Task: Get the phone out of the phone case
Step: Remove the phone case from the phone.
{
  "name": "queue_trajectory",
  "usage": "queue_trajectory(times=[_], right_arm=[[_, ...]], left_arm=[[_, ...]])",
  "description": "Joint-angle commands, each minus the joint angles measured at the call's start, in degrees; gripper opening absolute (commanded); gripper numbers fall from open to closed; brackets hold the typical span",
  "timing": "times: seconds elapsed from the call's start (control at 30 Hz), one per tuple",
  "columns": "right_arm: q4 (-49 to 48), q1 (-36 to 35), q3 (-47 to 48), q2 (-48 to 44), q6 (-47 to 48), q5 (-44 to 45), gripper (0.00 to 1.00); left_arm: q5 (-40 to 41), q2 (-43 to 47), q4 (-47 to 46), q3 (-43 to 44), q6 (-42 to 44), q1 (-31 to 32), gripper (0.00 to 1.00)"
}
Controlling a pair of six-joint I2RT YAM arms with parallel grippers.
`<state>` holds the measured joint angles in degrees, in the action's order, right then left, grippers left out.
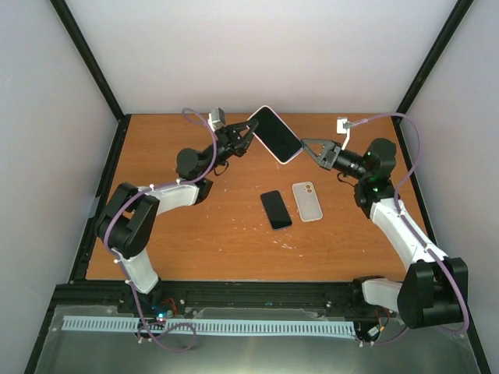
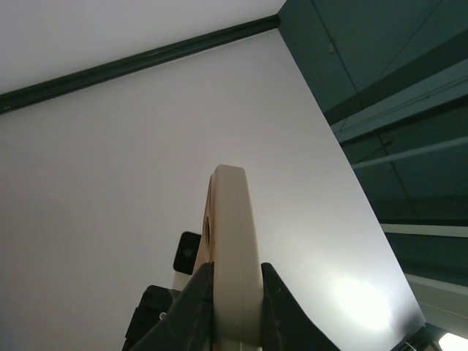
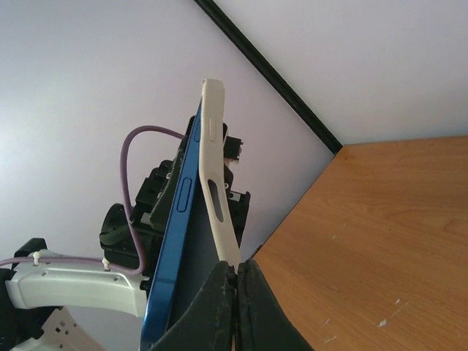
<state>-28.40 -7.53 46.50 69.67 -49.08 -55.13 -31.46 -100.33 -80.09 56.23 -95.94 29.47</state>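
The gripper (image 2: 235,272) is clamping the cream case (image 2: 234,219) edge-on at 6 o'clock, fingers (image 2: 196,296) pressing both sides. The case is pointing toward 12 against a white wall (image 2: 110,183); a dark bar (image 2: 146,62) is crossing at 11.

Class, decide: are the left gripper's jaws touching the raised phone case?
Touching. In the left wrist view, the left gripper clamps the phone case between its jaws.

Up high at the back, the phone (image 1: 274,134) in its phone case (image 3: 212,110) fills the gap between the left gripper (image 1: 248,130) and the right gripper (image 1: 303,142). A black phone (image 1: 275,209) and a spare case (image 1: 306,201) lie mid-table (image 1: 203,241). The front wood is open.
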Motion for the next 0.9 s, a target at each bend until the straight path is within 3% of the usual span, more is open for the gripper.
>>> queue_trajectory(times=[0.0,0.17,0.3,0.47,0.67,0.7,0.77,0.87], right_arm=[[13.2,-4.9,3.5,0.9,9.0,-2.9,0.08],[20.1,-10.6,6.2,-1.7,14.4,-4.2,0.32],[22.5,-11.1,6.0,-1.7,15.0,-6.3,0.38],[20.3,-11.2,5.8,-1.7,14.7,-9.0,0.33],[18.3,-11.1,5.4,-1.7,14.7,-8.9,0.04],[18.5,-11.0,5.4,-1.7,15.0,-8.8,0.03],[19.9,-10.7,5.3,-2.1,15.9,-7.6,0.03],[20.8,-8.9,4.3,-3.6,16.3,-5.6,0.03]], left_arm=[[-3.0,6.1,-22.4,4.1,-3.1,4.9,0.00],[-3.3,4.8,-21.9,3.8,-0.7,5.1,0.00],[-4.8,3.2,-22.0,6.0,-1.1,5.3,0.00],[-7.8,1.2,-20.3,7.2,-1.8,5.4,0.00],[-11.6,2.5,-13.7,3.9,1.1,5.3,0.00],[-11.9,2.9,-12.4,3.3,1.8,5.3,0.04],[-12.8,4.1,-9.3,2.1,4.1,4.8,0.21],[-13.2,7.5,0.3,0.0,10.1,3.5,0.55]])
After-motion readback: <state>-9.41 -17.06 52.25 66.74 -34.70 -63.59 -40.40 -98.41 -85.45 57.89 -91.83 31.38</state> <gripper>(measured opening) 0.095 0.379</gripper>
